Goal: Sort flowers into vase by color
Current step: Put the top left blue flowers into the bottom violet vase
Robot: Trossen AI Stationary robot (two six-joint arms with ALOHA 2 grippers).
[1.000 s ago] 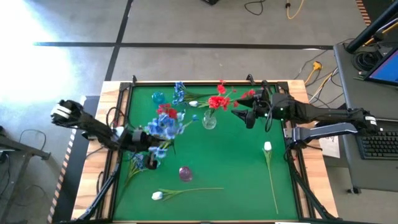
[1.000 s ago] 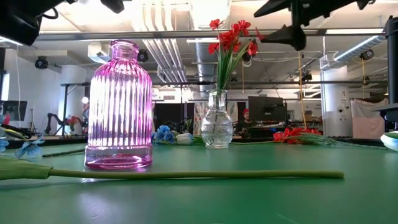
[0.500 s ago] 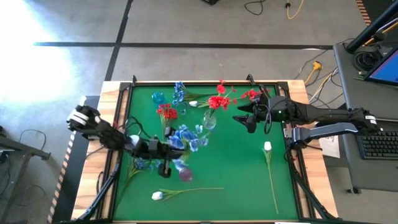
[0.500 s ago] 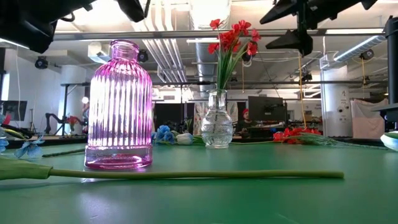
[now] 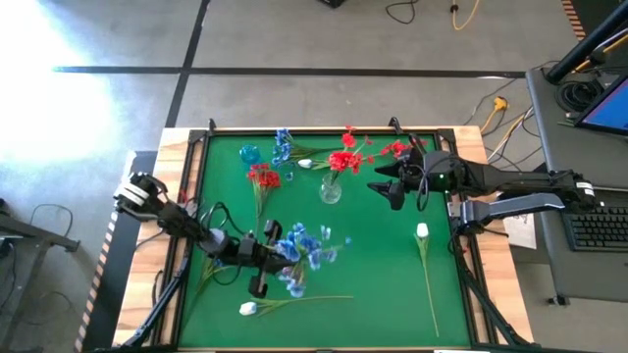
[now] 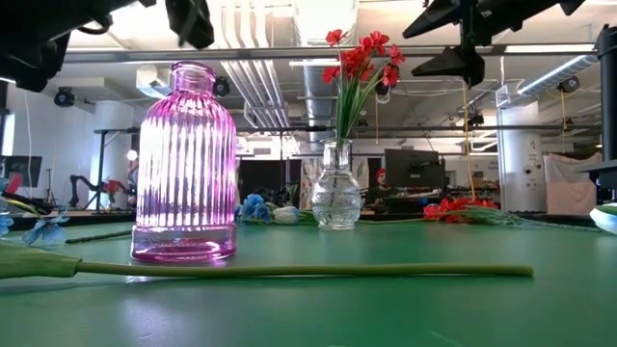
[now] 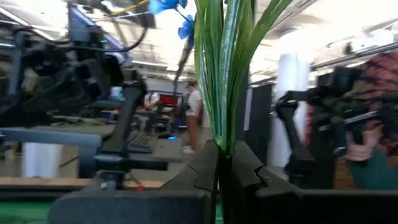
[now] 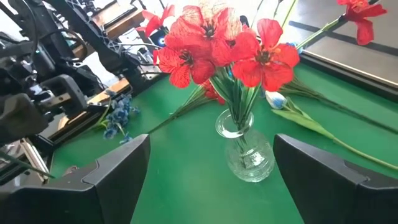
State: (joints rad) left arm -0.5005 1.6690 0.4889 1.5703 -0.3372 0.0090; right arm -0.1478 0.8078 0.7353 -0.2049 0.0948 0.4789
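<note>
On my left side, the left gripper [image 5: 263, 257] hangs over the front-left part of the green felt table [image 5: 373, 265], its fingers clamped together on the green stems of a spray of small blue artificial flowers [image 5: 304, 250]. In the high view the blooms sit over where the ribbed pink glass bottle vase [image 6: 185, 164] stands. I judge I'm mid-delivery of the blue bunch. Next I need to release the stems over the narrow neck.

Centre-back, the clear glass bud vase [image 5: 331, 189] holds red artificial blooms [image 8: 217, 50]. A white tulip-like bud on a long stem [image 5: 289, 302] lies near the front edge.

To the right, the right gripper [image 5: 385, 184] waits beside the clear vase, fingers spread apart and empty.
</note>
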